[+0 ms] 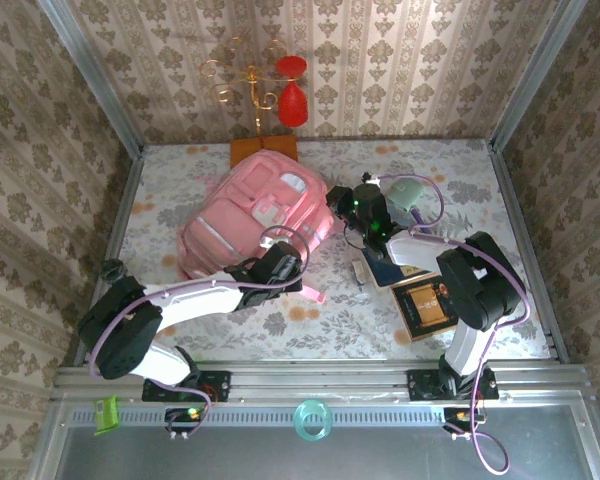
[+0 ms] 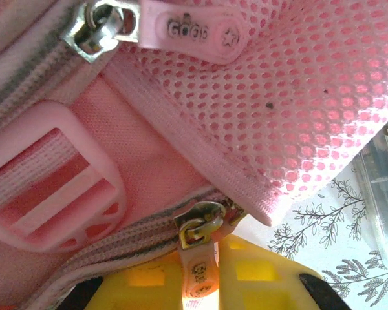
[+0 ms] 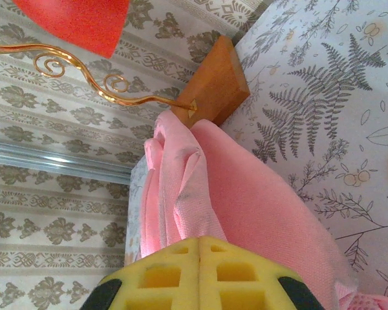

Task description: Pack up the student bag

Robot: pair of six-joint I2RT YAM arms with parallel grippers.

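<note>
The bag (image 1: 255, 215) lies on the rear left of the floral table (image 1: 500, 180), its near edge hidden under the left gripper (image 1: 277, 255). In the left wrist view, narrow jaws pinch a zip pull (image 2: 200, 274) below mesh (image 2: 297, 84) and a buckle (image 2: 52, 174). The right gripper (image 1: 352, 205), jaws closed, clamps a fold of bag fabric. Patterned wallpaper (image 1: 400, 60) surrounds the table, and a gold stand (image 1: 250, 80) rises behind.

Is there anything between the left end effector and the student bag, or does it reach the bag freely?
Nothing visible stands between them. The left end effector is right at the student bag: its yellow fingers pinch a zipper pull beside the mesh pocket.
</note>
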